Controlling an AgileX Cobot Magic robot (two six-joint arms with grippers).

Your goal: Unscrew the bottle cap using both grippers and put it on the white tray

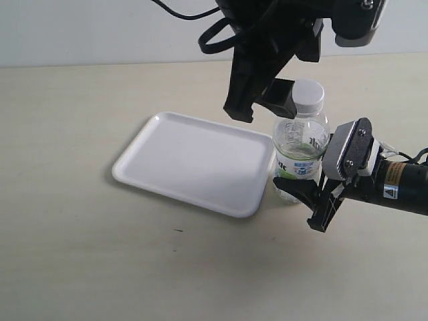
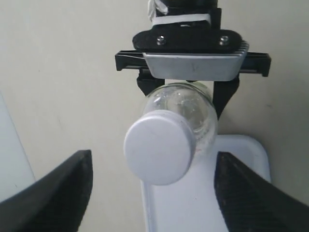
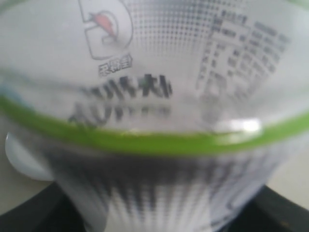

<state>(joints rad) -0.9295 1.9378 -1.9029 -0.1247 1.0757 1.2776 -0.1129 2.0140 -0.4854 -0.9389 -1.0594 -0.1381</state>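
Holding bottle [image 1: 301, 144] upright, exterior mid-right beside white tray [image 1: 194, 160]: right end effector [image 1: 307, 197] clamped on label. Left wrist: left end effector [image 2: 153, 153] spread wide, bottle cap [image 2: 159, 147] centred, untouched; small, likely light, pinch its sides. Right wrist: thin label [image 3: 154, 96] wall, likely crushable.

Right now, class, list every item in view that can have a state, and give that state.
bottle cap: on the bottle, ungripped.
bottle: upright, beside the tray, capped.
white tray: lying flat, nothing in it.
left gripper: open, fingers either side of the cap, clear of it.
right gripper: shut on the bottle's lower body.
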